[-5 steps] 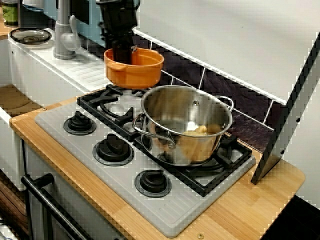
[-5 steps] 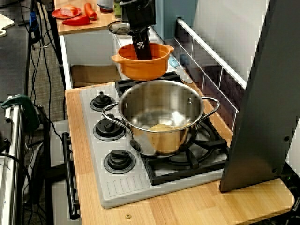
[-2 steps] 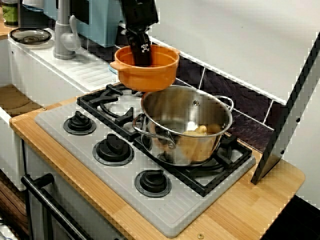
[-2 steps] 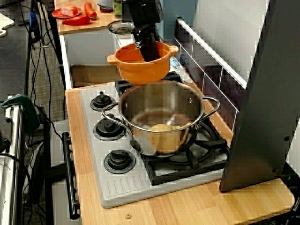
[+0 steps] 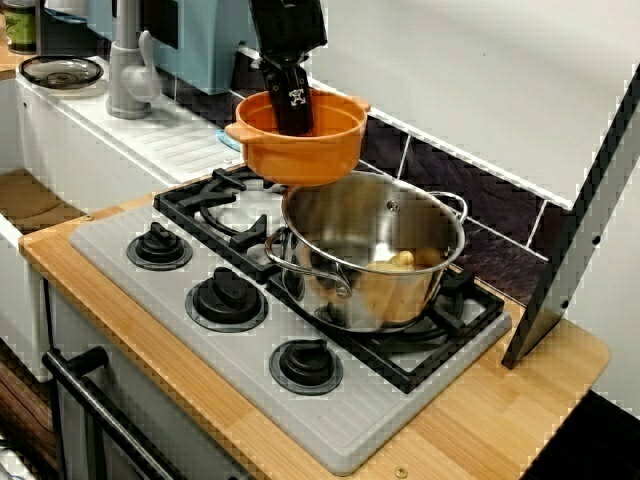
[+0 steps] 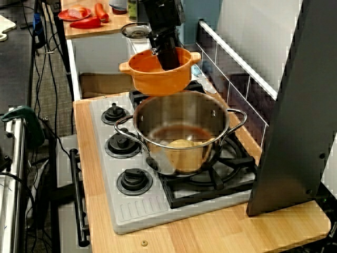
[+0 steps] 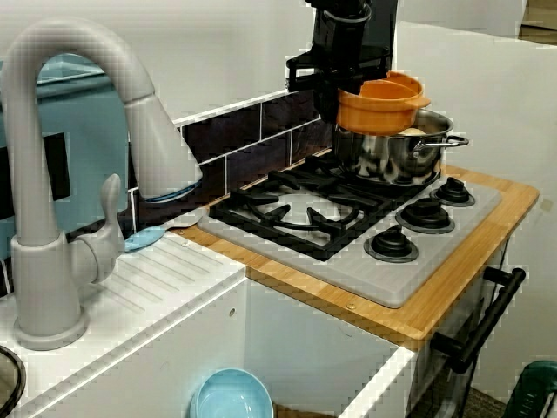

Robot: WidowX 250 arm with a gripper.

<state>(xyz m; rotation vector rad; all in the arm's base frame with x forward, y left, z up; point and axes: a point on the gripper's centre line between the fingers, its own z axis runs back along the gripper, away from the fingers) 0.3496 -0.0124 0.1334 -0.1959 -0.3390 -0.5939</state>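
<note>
The orange bowl (image 5: 300, 140) hung in the air, just over the edge of the steel pot (image 5: 375, 250), on the side nearest the sink (image 7: 296, 348). The pincer (image 5: 294, 108) was shut on the bowl's back wall. One dark finger was inside the bowl and the other was hidden behind it. It held the bowl by that one spot only, so I thought the bowl could tip or slip out if the arm jerked. The bowl's bottom looked very close to the pot's rim, and I could not tell if they touched. A bump there could push the pot along the black grate (image 5: 230, 215) or twist the bowl loose. Something pale yellow (image 5: 400, 260) lay in the bottom of the pot. If the bowl dropped, it might land half in the pot and half on the bare burner beside it, then roll toward the knobs (image 5: 227, 297). The stove (image 5: 330, 430) sat on a wooden bench (image 5: 480, 420), and a grey tap (image 7: 78, 157) stood by the sink.
</note>
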